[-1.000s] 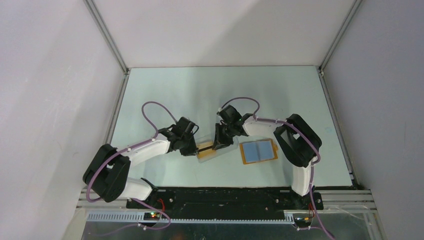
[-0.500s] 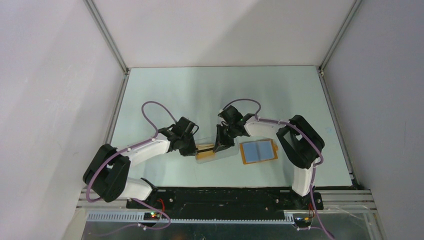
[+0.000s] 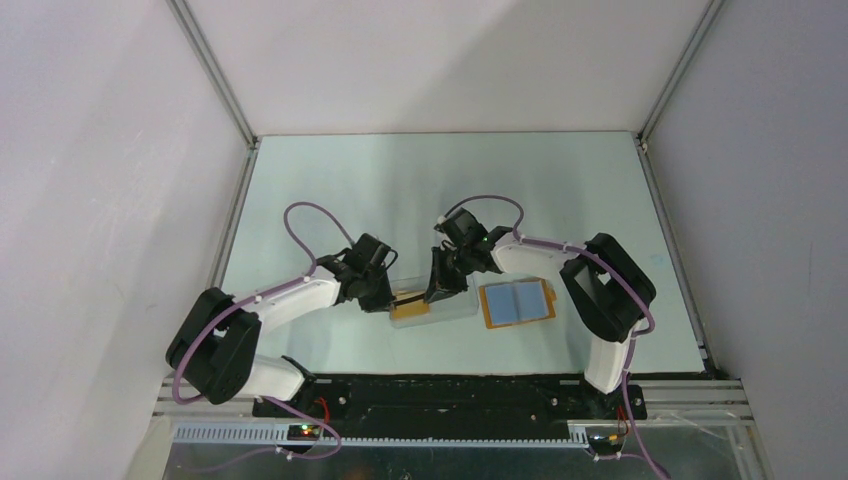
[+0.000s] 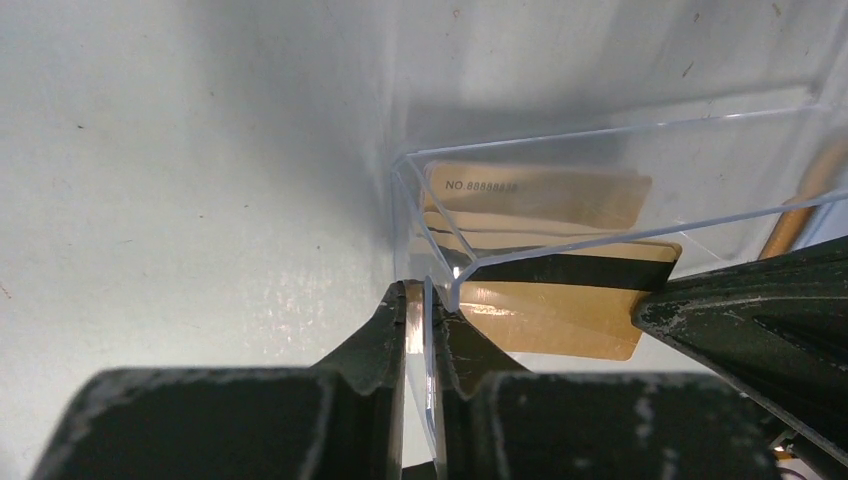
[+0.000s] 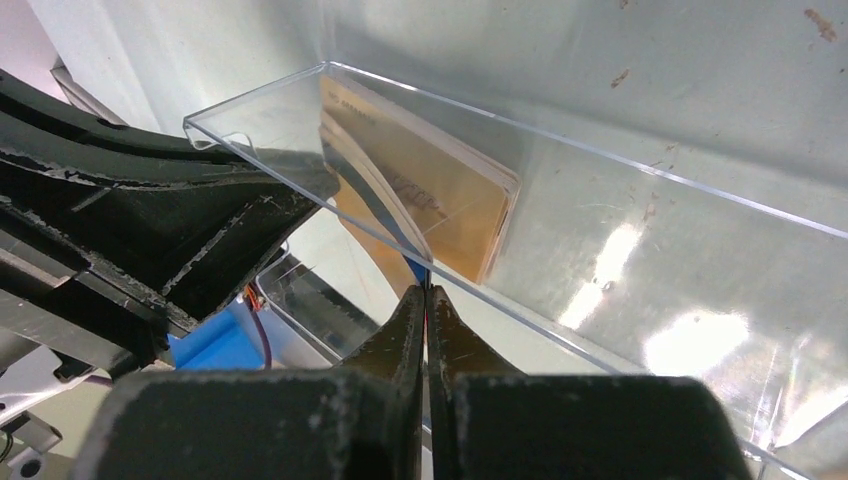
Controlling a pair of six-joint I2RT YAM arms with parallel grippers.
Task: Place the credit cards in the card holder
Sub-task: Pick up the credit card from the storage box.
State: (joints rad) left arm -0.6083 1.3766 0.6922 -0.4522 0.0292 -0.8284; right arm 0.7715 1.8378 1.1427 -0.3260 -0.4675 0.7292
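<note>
I am bracing the clear box [image 3: 436, 300] with the left gripper [image 4: 425, 300], its fingers clamped on one wall, and I am gripping the edge of the striped card [image 4: 565, 272] with the tightly closed right gripper [image 5: 425, 295]. The credit cards [image 4: 540, 195] are sitting stacked inside that box. The card holder [image 3: 516, 302] is lying open just beside it with no card showing in its pockets, so I am judging the task barely begun.

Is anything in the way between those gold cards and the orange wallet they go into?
Yes. The credit cards sit inside the clear plastic box, so its walls stand between them and the open card holder on its right. The right gripper pinches one striped card.
</note>
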